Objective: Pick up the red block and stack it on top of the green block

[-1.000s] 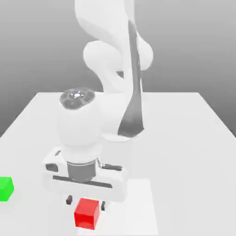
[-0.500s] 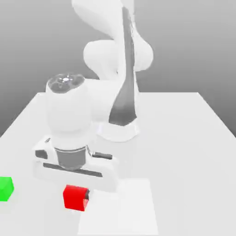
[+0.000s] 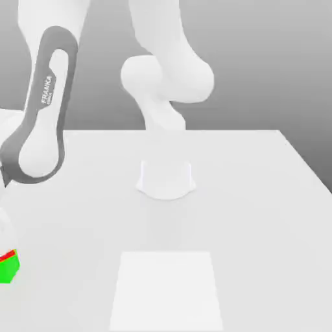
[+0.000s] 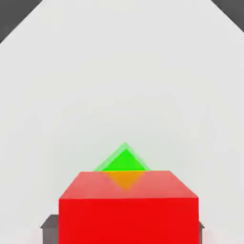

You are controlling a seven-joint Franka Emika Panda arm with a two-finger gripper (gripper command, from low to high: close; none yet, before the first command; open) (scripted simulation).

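The red block (image 4: 128, 209) sits between two dark fingertips (image 4: 47, 228) of my gripper (image 4: 125, 229), which is shut on it. Past the red block's far edge the green block (image 4: 125, 161) shows on the table underneath, turned corner-on. In the exterior view the green block (image 3: 8, 271) lies at the far left edge, with a thin strip of the red block (image 3: 8, 257) right above it. Whether the two cubes touch I cannot tell. The arm (image 3: 40, 117) leans over to that side, and most of the hand is cut off by the frame edge.
The white table (image 3: 259, 194) carries the robot's round base (image 3: 166, 180) at its middle. A paler square patch (image 3: 167, 288) marks the table's front. The green block lies close to the table's edge on the exterior view's left.
The arm has swung to the exterior view's left, carrying the red block from the front middle of the table to just above the green block. The green block has not moved.
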